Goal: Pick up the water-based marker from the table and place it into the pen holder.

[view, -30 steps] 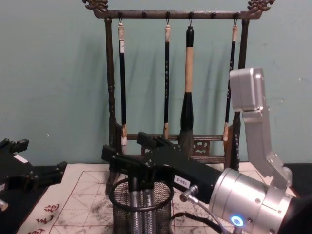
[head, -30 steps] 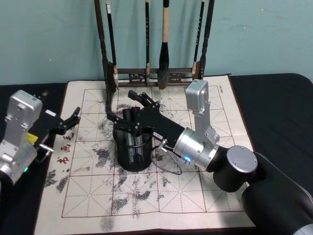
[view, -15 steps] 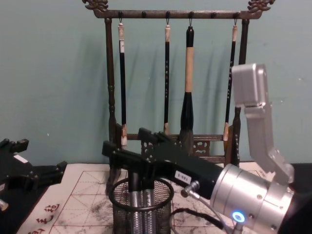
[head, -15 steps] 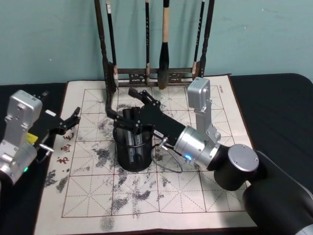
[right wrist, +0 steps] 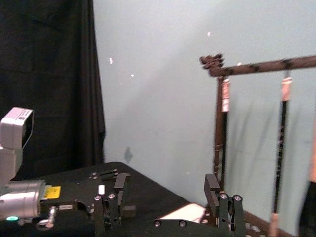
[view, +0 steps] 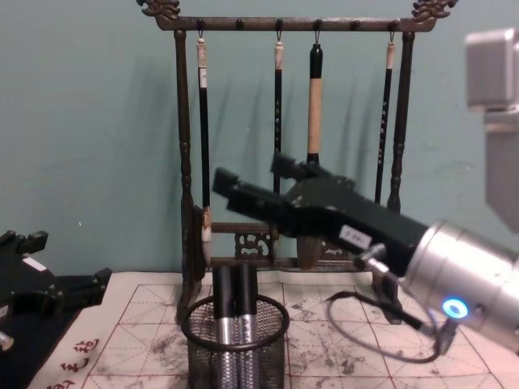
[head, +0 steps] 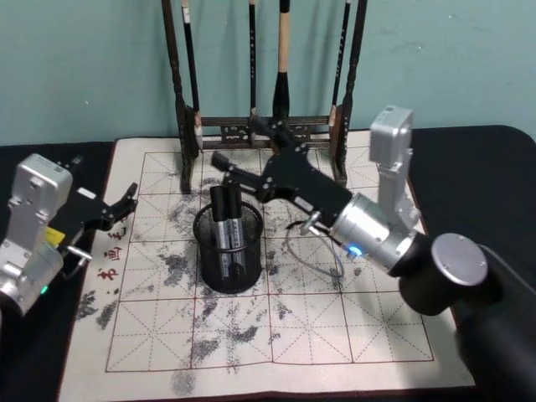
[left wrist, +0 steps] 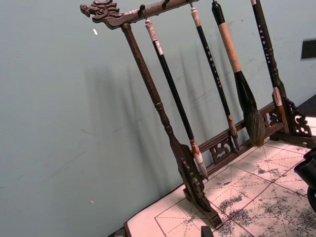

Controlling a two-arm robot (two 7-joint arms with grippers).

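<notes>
The pen holder (head: 228, 251) (view: 235, 344), a black mesh cup, stands on the ink-stained grid mat (head: 352, 327) of the table. Two markers (head: 224, 219) (view: 235, 285) with black caps and silver barrels stand upright inside it; I cannot tell which is the water-based marker. My right gripper (head: 236, 141) (view: 245, 173) (right wrist: 165, 193) hangs open above and just to the right of the holder, clear of the marker tops, with nothing between its fingers. My left gripper (head: 127, 205) (view: 61, 271) rests open at the mat's left edge, well away from the holder.
A tall dark wooden rack (head: 264, 126) (view: 284, 24) (left wrist: 163, 123) hung with several brushes stands at the mat's far edge, right behind the right gripper. A cable (head: 314, 251) loops from the right wrist over the mat. Bare mat lies in front of the holder.
The right gripper, which was down around the marker tops at the holder's rim, has risen and drawn away to the right. The markers stay in the holder. The left arm has not moved.
</notes>
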